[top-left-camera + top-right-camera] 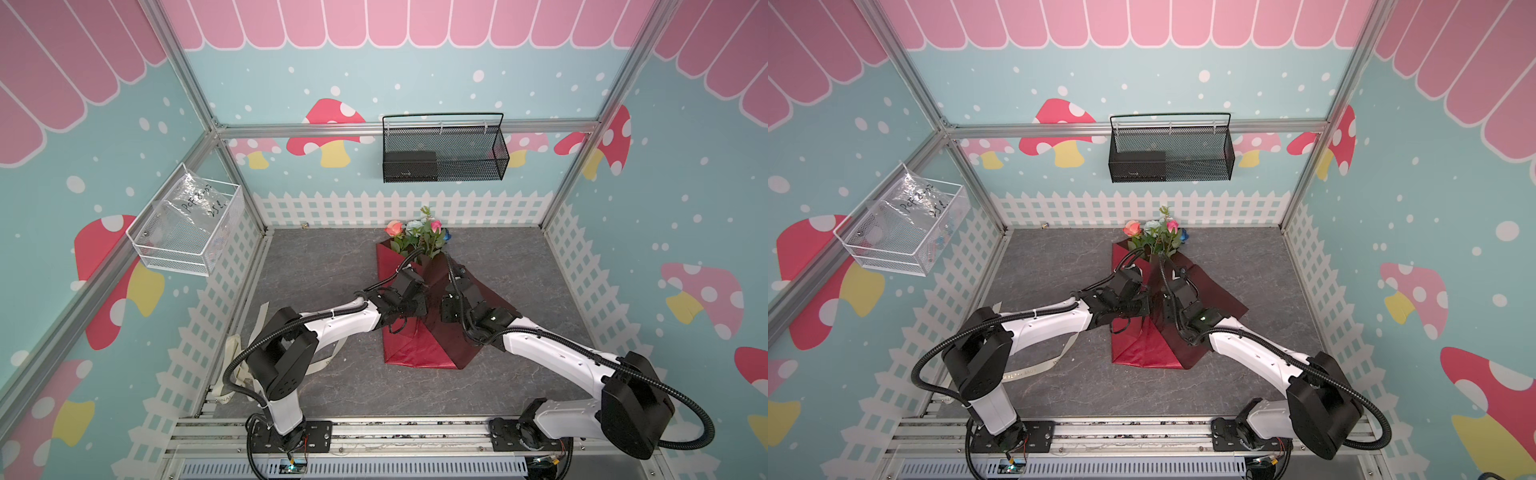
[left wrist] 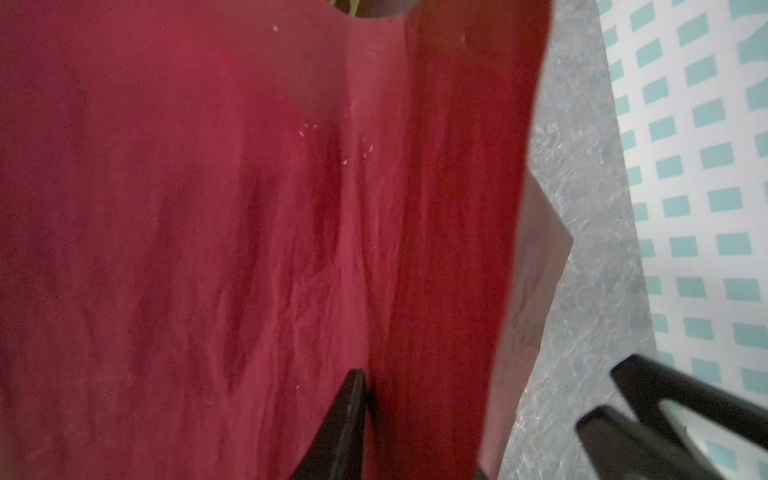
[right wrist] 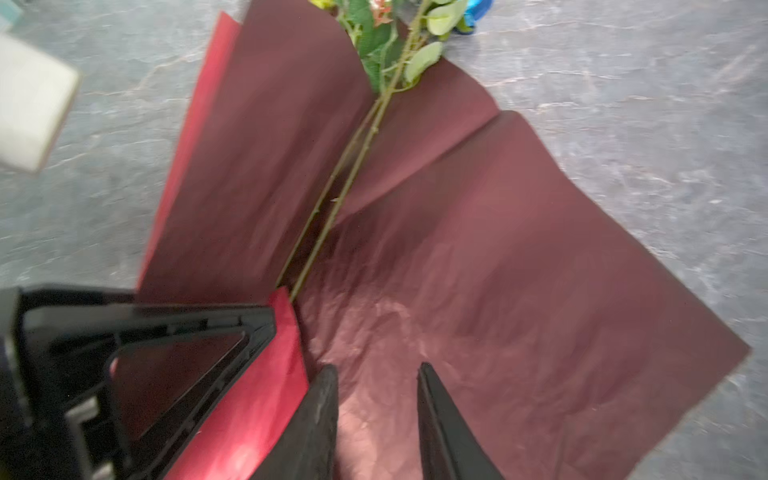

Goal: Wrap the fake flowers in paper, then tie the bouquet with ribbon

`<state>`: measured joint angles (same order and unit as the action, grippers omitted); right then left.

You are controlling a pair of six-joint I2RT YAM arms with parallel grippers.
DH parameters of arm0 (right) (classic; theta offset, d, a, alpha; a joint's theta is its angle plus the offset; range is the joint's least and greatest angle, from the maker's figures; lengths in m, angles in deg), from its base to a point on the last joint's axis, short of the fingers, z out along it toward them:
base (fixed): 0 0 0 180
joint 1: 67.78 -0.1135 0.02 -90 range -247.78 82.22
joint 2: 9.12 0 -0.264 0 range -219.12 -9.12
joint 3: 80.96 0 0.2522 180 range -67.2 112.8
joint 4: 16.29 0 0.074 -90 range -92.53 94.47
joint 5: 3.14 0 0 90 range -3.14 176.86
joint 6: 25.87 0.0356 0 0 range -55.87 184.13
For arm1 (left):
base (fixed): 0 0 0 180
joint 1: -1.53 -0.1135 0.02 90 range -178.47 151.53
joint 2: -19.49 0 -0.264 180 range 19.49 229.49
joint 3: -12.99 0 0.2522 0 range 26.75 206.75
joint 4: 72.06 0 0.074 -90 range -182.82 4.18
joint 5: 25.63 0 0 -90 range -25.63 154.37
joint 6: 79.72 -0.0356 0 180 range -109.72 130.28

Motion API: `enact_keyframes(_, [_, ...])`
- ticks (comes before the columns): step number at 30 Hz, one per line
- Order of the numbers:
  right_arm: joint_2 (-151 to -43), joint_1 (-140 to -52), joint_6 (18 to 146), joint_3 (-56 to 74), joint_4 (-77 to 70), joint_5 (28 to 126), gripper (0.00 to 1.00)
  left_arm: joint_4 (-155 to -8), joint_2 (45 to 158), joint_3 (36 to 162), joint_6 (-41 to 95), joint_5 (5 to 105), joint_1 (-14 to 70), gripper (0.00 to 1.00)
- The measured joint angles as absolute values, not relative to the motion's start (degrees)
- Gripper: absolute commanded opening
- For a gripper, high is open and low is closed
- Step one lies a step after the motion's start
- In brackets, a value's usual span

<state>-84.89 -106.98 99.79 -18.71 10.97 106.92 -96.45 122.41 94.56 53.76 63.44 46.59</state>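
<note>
The wrapping paper (image 3: 519, 299) is coloured shiny red on one face and dull maroon on the other, and the flowers are seen as a salmon-orange rose (image 1: 394, 227), a pale blue-white cluster (image 1: 413, 226), a pink rose (image 1: 435, 225) and a deep blue rose (image 1: 447, 237) on green stems (image 3: 332, 199). The table top (image 1: 316, 266) is patterned in grey marble with paler veins, and the ribbon (image 1: 1034, 371) is cream with dark lettering. The walls (image 1: 415, 83) are printed pale teal with white dots, white-spotted red and pink mushrooms, a white picket fence and pink scallops; one mesh basket (image 1: 444, 149) is black, another (image 1: 183, 241) white.

Grey marbled tabletop (image 1: 324, 270), red wrapping paper (image 1: 415, 347), ribbon (image 1: 1030, 371)
</note>
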Motion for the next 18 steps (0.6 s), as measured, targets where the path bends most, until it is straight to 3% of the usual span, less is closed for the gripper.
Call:
enact_keyframes(8, [-85.24,-106.83,99.57,-18.82,11.4,107.46,0.36,-95.88,123.17,94.24,53.7,61.51,46.57,0.64])
enact_keyframes(18, [-86.35,-106.83,98.46,-16.88,11.91,107.61,0.38,-78.55,120.94,85.23,57.98,61.21,46.57,0.71])
